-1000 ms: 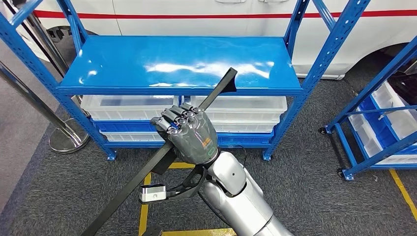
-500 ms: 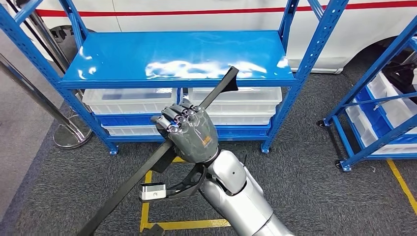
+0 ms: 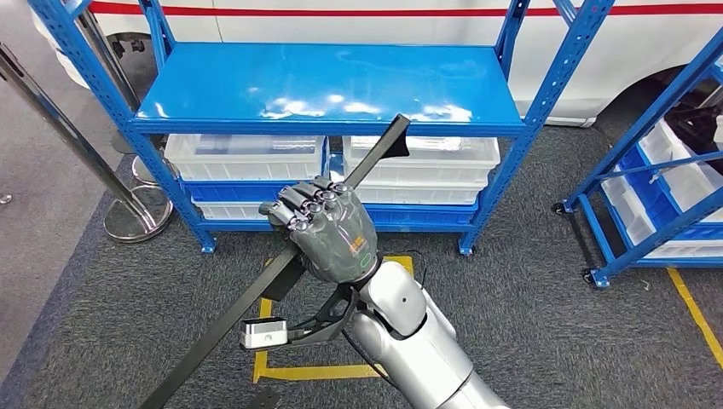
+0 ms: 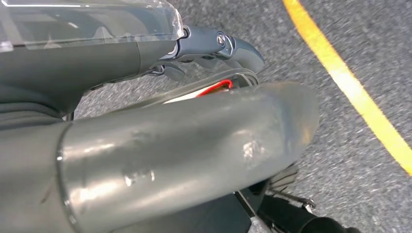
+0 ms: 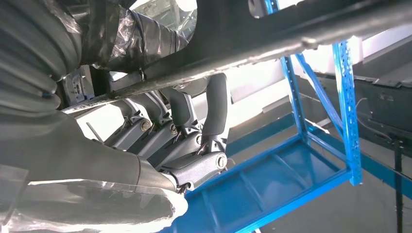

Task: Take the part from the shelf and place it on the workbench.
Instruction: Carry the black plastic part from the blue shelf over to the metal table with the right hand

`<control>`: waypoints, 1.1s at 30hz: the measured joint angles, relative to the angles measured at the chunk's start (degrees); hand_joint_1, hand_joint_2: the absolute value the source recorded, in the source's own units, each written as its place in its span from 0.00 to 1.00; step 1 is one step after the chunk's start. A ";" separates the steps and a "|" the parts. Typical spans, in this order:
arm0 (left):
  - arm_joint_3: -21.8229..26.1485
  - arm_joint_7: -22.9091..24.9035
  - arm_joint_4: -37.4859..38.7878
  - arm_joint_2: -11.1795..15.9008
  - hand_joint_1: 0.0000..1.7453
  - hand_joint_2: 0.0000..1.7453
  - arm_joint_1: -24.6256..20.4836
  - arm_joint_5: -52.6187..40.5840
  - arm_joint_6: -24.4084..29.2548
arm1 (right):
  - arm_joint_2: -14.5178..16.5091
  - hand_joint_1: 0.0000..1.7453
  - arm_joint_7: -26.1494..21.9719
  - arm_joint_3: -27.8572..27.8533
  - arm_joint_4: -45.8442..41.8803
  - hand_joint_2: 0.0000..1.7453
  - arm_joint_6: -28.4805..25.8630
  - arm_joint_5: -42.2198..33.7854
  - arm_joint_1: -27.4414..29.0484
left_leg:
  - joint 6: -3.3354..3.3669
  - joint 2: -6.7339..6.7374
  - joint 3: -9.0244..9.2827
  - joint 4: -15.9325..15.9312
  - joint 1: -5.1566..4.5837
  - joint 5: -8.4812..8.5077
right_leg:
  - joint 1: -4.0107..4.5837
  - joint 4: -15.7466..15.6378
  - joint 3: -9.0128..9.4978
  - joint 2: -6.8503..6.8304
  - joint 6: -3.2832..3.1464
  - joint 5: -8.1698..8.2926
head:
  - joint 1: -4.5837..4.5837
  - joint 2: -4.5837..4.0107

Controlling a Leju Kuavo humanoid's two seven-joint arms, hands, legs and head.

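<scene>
At the far left of the head view a slanted grey metal post [image 3: 64, 119] rises from a round silver base [image 3: 136, 217] on the dark grey carpeted floor [image 3: 529, 324]. Beside it stands the blue steel shelf rack [image 3: 332, 85], its glossy top board bare of parts. On the level below sit two clear plastic bins [image 3: 247, 158], side by side; what they hold cannot be made out through the frosted walls. More clear bins lie under them, partly hidden.

In front of the rack, the right robot hand [image 3: 328, 234] is clenched around the long black flat metal strip part [image 3: 379, 153], fingers wrapped over its middle. The part runs tilted, its lower end near the bottom edge of the head view and its upper end overlapping the shelf's front edge. The right wrist view shows the dark fingers [image 5: 214, 104] curled against the black bar, the blue rack behind.

A yellow floor line [image 3: 315, 371] marks a rectangle under the arm. The left wrist view shows the left robot hand [image 4: 214, 43] over carpet beside a yellow stripe; it is released.

At the right a second blue wheeled rack [image 3: 631, 204] carries white and clear bins [image 3: 682, 183]; their contents cannot be told. A white vehicle body with a red stripe [image 3: 384, 8] stands behind.
</scene>
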 joint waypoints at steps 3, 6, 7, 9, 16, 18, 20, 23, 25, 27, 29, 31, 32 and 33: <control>-0.01 0.01 0.00 0.07 0.00 0.00 0.03 -0.01 0.00 | -0.08 1.00 0.01 0.00 0.17 1.00 0.00 -0.04 -0.01 | -0.15 0.04 -2.21 0.34 -0.25 1.42 | 0.03 -0.89 3.36 0.05 -0.35 2.26 | -0.02 0.00; -0.14 0.02 0.00 0.07 0.00 0.00 0.03 0.01 0.00 | 0.02 1.00 0.01 0.00 0.18 1.00 0.00 -0.10 -0.26 | -0.87 0.02 -3.63 0.65 -0.39 2.66 | 0.41 -11.50 10.97 0.07 -1.14 3.60 | -0.02 0.00; -0.21 0.03 0.00 0.07 0.00 0.00 0.03 0.01 0.00 | 0.07 1.00 0.01 0.00 0.18 1.00 0.00 -0.14 -0.35 | -1.22 0.04 -3.80 0.61 -0.40 3.09 | 0.63 -13.48 12.09 0.09 -1.30 3.33 | -0.01 0.00; -0.28 0.04 0.00 0.07 0.00 0.00 0.06 0.02 0.00 | 0.11 1.00 0.02 0.00 0.19 1.00 0.00 -0.25 -0.44 | -2.02 0.06 -3.92 0.27 -0.29 4.05 | 0.79 -14.53 11.99 0.12 -1.64 3.78 | -0.02 0.00; -0.28 0.17 0.00 0.11 0.00 0.00 0.19 0.03 -0.06 | 0.29 1.00 0.15 0.00 0.53 1.00 0.02 -0.44 -0.47 | -3.50 -0.09 -7.98 15.51 0.04 -6.94 | 0.72 -15.10 7.94 -0.43 -3.40 8.03 | -0.10 0.00; -0.29 0.23 0.00 0.13 0.00 0.00 0.17 0.04 -0.08 | 0.29 1.00 0.15 0.00 0.66 1.00 0.02 -0.44 -0.45 | -3.61 -0.09 -5.47 14.71 0.07 -4.75 | 0.72 -14.70 6.03 -0.45 -3.26 9.17 | -0.10 0.00; -0.31 0.28 0.00 0.15 0.00 0.00 0.01 0.04 -0.09 | 0.31 1.00 0.15 0.00 0.66 1.00 0.02 -0.44 -0.48 | -3.46 -0.11 0.35 7.59 0.04 -3.24 | 0.76 -14.19 4.41 -0.39 -2.91 10.20 | -0.11 0.00; -0.34 0.32 0.00 0.16 0.00 0.00 -0.30 0.07 -0.09 | 0.34 1.00 0.15 0.00 0.65 1.00 0.02 -0.35 -0.55 | -2.49 -0.37 5.21 0.06 -0.46 -4.64 | 0.80 -13.99 3.55 -0.44 -2.01 11.53 | -0.08 0.00; -0.35 0.38 0.00 0.16 0.00 0.00 -0.28 0.08 -0.10 | 0.32 1.00 0.17 0.00 0.66 1.00 0.02 -0.33 -0.57 | -1.58 -0.25 4.68 -0.48 -0.49 -3.77 | 0.66 -14.07 3.41 -0.34 -1.30 12.10 | -0.07 0.00; -0.36 0.42 0.00 0.15 0.00 0.00 -0.34 0.08 -0.13 | 0.27 1.00 0.20 0.00 0.66 1.00 0.02 -0.33 -0.59 | -0.59 0.04 3.82 -0.86 -0.30 -2.35 | 0.57 -11.90 2.43 -0.05 -0.79 9.24 | -0.05 0.00; -0.37 0.43 0.00 0.16 0.00 0.00 -0.41 0.08 -0.13 | 0.21 1.00 0.22 0.00 0.67 1.00 0.01 -0.33 -0.57 | -0.03 0.19 2.34 -0.87 -0.32 -0.99 | 0.41 -5.79 0.76 0.09 -0.50 3.36 | -0.03 0.00; -0.37 0.44 0.00 0.19 0.00 0.00 -0.38 0.08 -0.13 | 0.09 1.00 0.22 0.00 0.72 1.00 0.00 -0.33 -0.51 | -0.02 0.26 0.69 -0.77 -0.38 0.25 | 0.23 0.53 -0.26 0.10 -0.25 0.22 | -0.03 0.00; -0.37 0.44 0.00 0.21 0.00 0.00 -0.36 0.08 -0.13 | 0.01 1.00 0.22 0.00 0.75 1.00 0.01 -0.33 -0.49 | -0.10 0.30 -0.05 -0.71 -0.39 0.77 | 0.14 2.11 -0.14 0.09 -0.17 0.32 | -0.03 0.00; -0.37 0.44 0.00 0.22 0.00 0.00 -0.35 0.08 -0.14 | -0.04 1.00 0.22 0.00 0.79 1.00 0.01 -0.33 -0.49 | -0.21 0.33 -0.75 -0.64 -0.39 1.25 | 0.04 2.22 0.62 0.09 -0.12 1.29 | -0.03 0.00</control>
